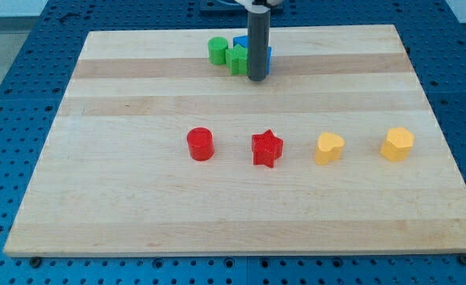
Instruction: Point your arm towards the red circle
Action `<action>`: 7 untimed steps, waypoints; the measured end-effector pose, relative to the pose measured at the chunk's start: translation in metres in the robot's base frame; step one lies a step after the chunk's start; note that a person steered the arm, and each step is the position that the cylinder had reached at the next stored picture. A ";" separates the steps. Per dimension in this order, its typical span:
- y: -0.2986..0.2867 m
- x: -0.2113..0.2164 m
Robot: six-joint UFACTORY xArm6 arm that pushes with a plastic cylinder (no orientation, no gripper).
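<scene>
The red circle (200, 144) is a short red cylinder standing on the wooden board (138, 198), a little left of the middle. My tip (257, 78) is near the view's top, well above and to the right of the red circle. It touches or nearly touches a cluster of blocks: a green cylinder (217, 50), a green star-like block (238, 58) and a blue block (243, 43) partly hidden behind the rod.
A red star (267, 148) sits just right of the red circle. A yellow heart-like block (328, 148) and a yellow hexagon-like block (397, 144) lie further right in the same row. Blue perforated table surrounds the board.
</scene>
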State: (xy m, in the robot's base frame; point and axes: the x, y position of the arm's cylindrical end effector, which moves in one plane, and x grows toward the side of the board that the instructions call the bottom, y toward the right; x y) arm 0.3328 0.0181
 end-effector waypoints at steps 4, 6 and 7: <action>-0.050 0.056; -0.118 0.095; -0.125 0.144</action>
